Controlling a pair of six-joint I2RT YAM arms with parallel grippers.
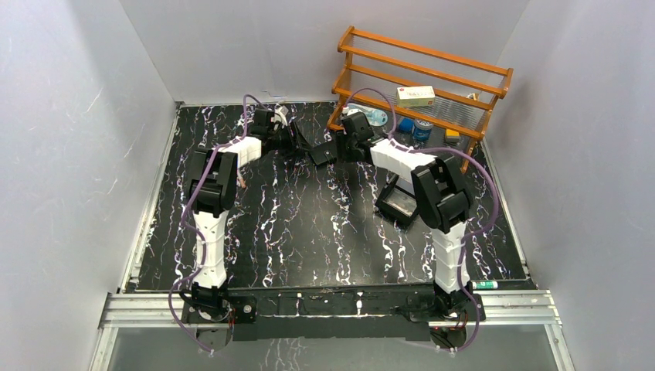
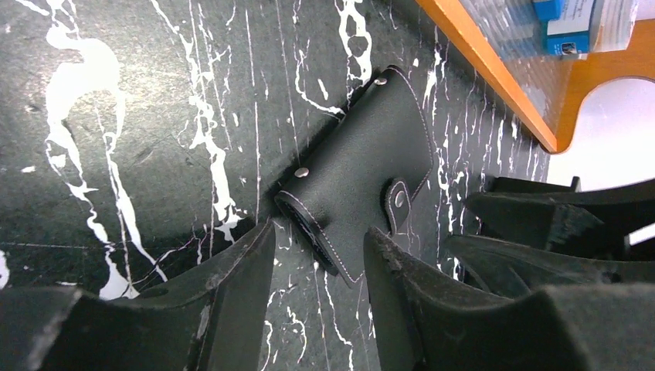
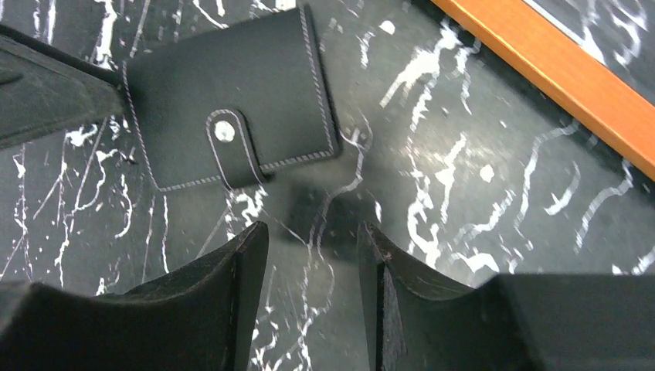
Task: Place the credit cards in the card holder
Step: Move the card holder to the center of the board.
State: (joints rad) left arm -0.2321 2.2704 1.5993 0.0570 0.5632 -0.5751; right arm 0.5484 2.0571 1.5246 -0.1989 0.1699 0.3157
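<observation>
Black marble-patterned table [image 1: 309, 224] with white veins fills the top view. Both arms reach to its far middle, where the card holder [image 1: 322, 153] lies flat between the left gripper [image 1: 297, 143] and the right gripper [image 1: 337, 148]. A wooden rack [image 1: 421, 73] stands at the far right. A black open-topped box [image 1: 392, 202] sits on the table near the right arm's elbow.

In the left wrist view, the card holder [image 2: 363, 170] is folded closed, its snap tab [image 2: 398, 199] fastened over the front. The left gripper [image 2: 318, 232] has its fingers apart, and the wallet's near end sits in the gap between the tips. Whether either tip touches the leather cannot be told. The other arm's dark fingers [image 2: 541, 224] show at the right.

In the right wrist view, the card holder [image 3: 232, 100] lies just beyond the right gripper [image 3: 310, 228]. Its fingers stand apart over bare table, gripping nothing. One of the left gripper's fingers [image 3: 54, 85] sits at the wallet's left edge.
</observation>
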